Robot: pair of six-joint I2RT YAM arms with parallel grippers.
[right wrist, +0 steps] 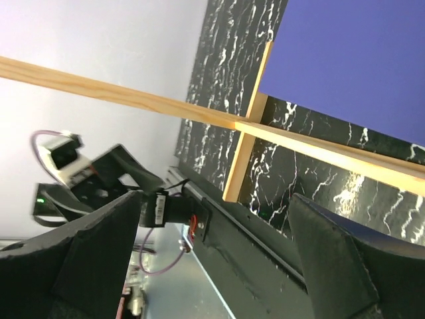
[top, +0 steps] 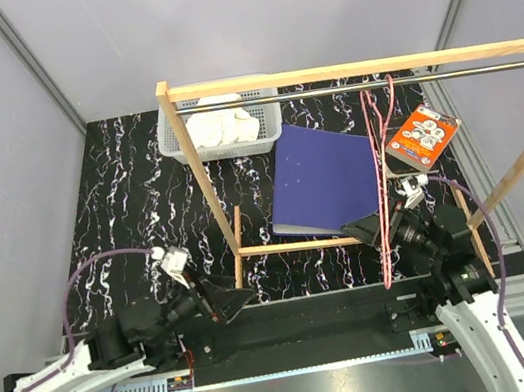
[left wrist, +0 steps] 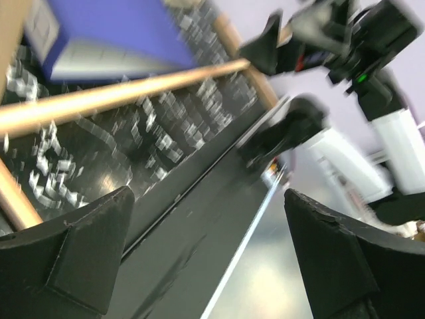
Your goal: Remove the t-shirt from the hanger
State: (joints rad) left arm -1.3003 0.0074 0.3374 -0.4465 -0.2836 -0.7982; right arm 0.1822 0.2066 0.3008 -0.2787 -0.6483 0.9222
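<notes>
White t-shirt [top: 223,128] crumpled in basket [top: 170,147], thin pink-red hanger [top: 374,151] on rail [top: 325,91], left gripper [left wrist: 207,198] and right gripper [right wrist: 216,199] spread wide

Lab test cell. Plain grey walls [top: 260,13] and aluminium rails [top: 33,64] box in your black marbled desk [top: 131,199]; your left arm [top: 51,380] and right arm [top: 479,330] sit bolted at its near edge.

left hand [left wrist: 207,196]: cut off below | blue folder [left wrist: 106,33]: blurred
</notes>
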